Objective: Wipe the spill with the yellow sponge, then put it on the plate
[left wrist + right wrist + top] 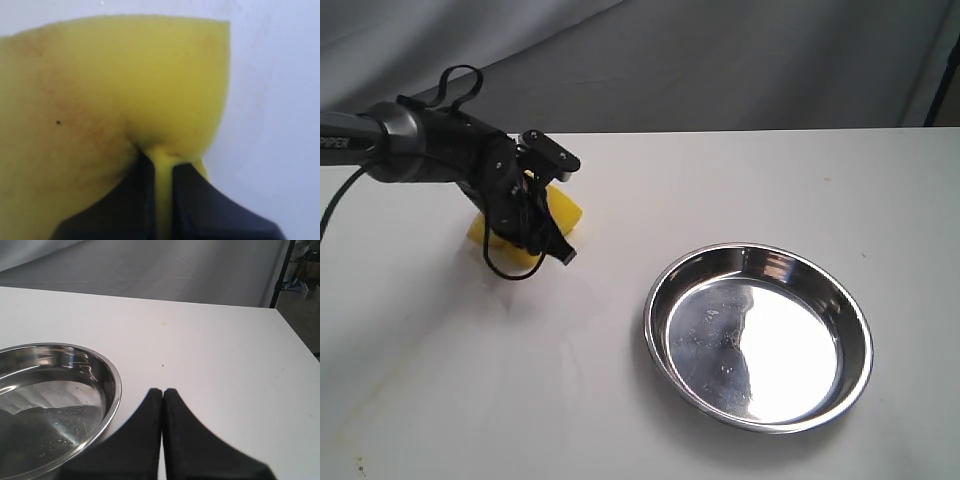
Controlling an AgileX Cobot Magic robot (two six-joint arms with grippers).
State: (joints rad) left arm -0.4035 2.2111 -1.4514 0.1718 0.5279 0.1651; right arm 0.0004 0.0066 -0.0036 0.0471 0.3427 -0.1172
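Note:
The yellow sponge (563,209) lies on the white table at the back left, mostly hidden under my left arm. My left gripper (161,160) is shut on the yellow sponge (115,85), pinching its foam into a thin fold between the black fingers; brownish stains mark its top. The steel plate (665,280) sits empty to the right of the sponge, well apart from it. My right gripper (163,392) is shut with nothing in it, just beside the plate (112,372). Faint yellow-brown traces of the spill show on the table at the front left.
The white table (740,180) ends at a far edge against a grey cloth backdrop. Its right edge (295,335) runs near my right gripper, with a dark stand pole (280,272) beyond it.

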